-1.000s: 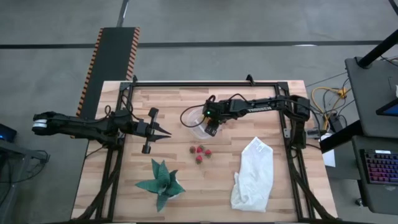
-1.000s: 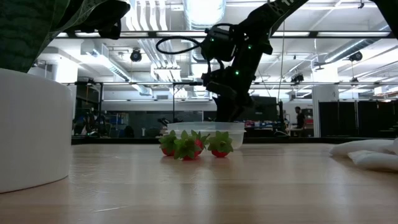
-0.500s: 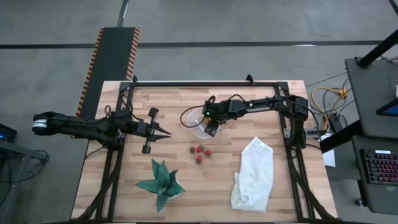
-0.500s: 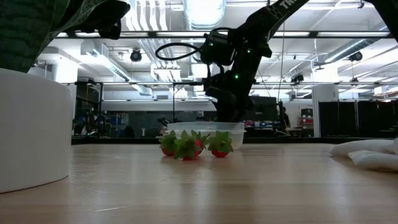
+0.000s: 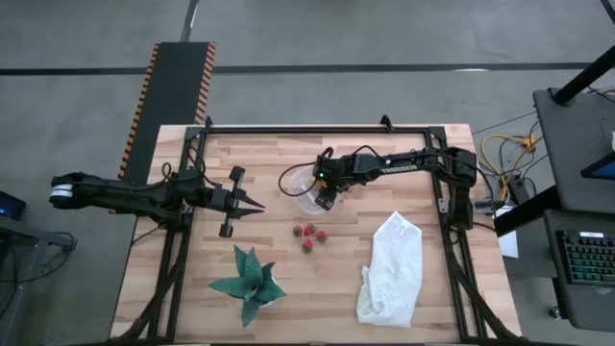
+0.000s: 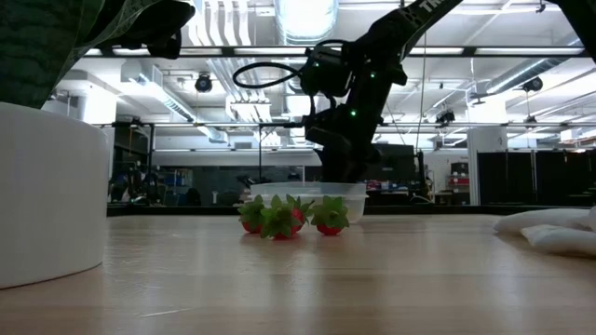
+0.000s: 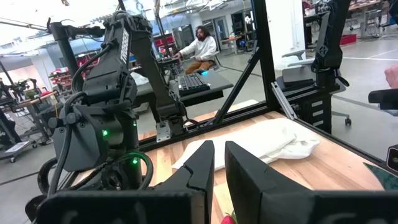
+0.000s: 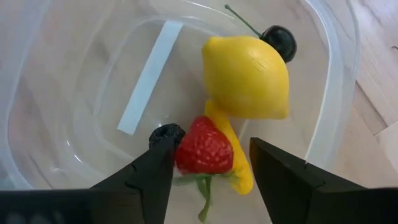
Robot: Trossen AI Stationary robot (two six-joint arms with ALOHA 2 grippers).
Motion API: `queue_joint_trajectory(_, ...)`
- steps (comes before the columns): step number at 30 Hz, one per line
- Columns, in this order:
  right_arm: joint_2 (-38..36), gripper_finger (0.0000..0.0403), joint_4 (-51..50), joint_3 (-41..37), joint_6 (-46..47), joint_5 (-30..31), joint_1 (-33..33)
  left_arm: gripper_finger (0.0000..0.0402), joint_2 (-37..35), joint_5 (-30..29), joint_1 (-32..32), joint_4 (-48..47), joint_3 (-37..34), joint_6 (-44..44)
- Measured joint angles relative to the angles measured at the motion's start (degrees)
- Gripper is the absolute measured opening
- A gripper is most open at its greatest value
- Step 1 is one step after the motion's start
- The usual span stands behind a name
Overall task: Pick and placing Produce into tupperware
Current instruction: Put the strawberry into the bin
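Observation:
The clear tupperware (image 5: 300,185) stands mid-table, its white mark (image 8: 149,78) on the bottom. In it lie a yellow lemon (image 8: 245,78), a dark stemmed ball (image 8: 280,42), a small yellow piece (image 8: 241,171) and a red strawberry (image 8: 205,149). My right gripper (image 8: 210,144) hangs open over the tub (image 6: 307,194), pointing down, with this strawberry between its fingers. Four more strawberries (image 5: 309,235) rest on the wood nearer the near edge (image 6: 284,216). My left gripper (image 5: 252,204) waits shut at the table's left (image 7: 219,162). My right gripper stands open from above around the strawberry in the tub. One fingertip (image 8: 165,138) is right beside the berry's side (image 8: 186,149); I cannot tell whether it touches. The berry lies on the tub's bottom against the yellow piece.
A green spiky plant shape (image 5: 250,281) lies near the near-left edge, and a big white cloth bag (image 5: 392,269) lies at the near right. A black frame (image 5: 327,127) runs along the far edge. A person sits in the room beyond the table (image 7: 199,46).

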Motion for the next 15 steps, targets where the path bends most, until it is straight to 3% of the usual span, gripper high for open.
queue_joint_trajectory(9, -8.2, 0.0226, -0.4, 0.0, 0.7, 0.1, 0.9, 0.0025, 0.0, 0.0, 0.0, 0.0, 0.0, 0.0)
queue_joint_trajectory(15, -16.5, 0.0226, -0.3, 0.0, 2.4, 0.1, 5.9, 0.0025, 0.0, 0.0, 0.0, -0.2, 0.0, -0.1)
